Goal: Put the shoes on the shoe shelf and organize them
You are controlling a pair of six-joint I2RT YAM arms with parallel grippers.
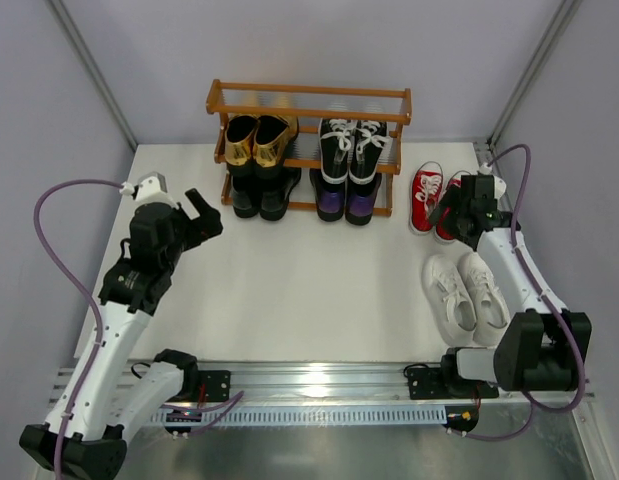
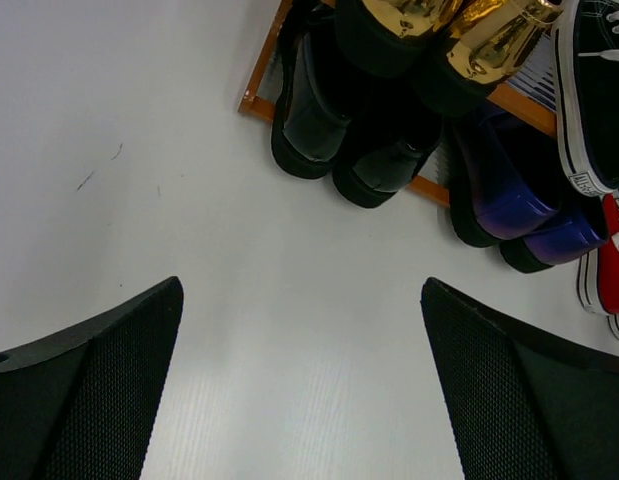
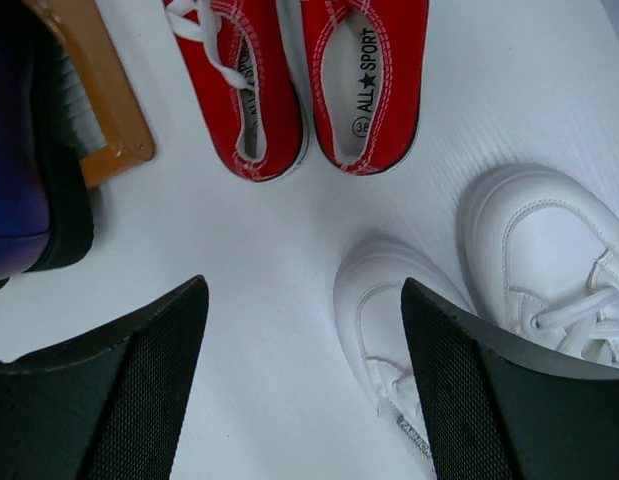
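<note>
**Inspector:** Where is the shoe shelf (image 1: 309, 97) standing?

**Assistant:** It is standing at 12 o'clock on the counter (image 1: 309, 300), close to the back wall. Four pairs are sitting in it. The gold loafers (image 1: 257, 140) are occupying the upper tier on the left. The black-and-white sneakers (image 1: 351, 148) are sitting just beside them at 3 o'clock. The black dress shoes (image 1: 259, 197) are resting on the lower tier under the gold pair, and the purple loafers (image 1: 347, 207) under the lace-ups.

**Inspector:** And the pairs outside it?

**Assistant:** The red sneakers (image 1: 429, 195) are lying on the counter just at 3 o'clock of the shelf, side by side, openings facing up. The white sneakers (image 1: 469, 290) are lying at about 5 o'clock of the red pair, near it but apart.

**Inspector:** State of the left tool (image 1: 203, 212)?

**Assistant:** It is hovering at roughly 8 o'clock of the shelf with its fingers spread wide, gripping nothing. Its wrist view is showing bare counter between them, with the black dress shoes ahead.

**Inspector:** And the right tool (image 3: 304, 300)?

**Assistant:** It is hanging between the red and white pairs with its fingers spread apart, and the toe of one white sneaker is showing between them. It appears to be pinching nothing. I cannot tell from the wrist view whether a fingertip is touching that toe.
</note>
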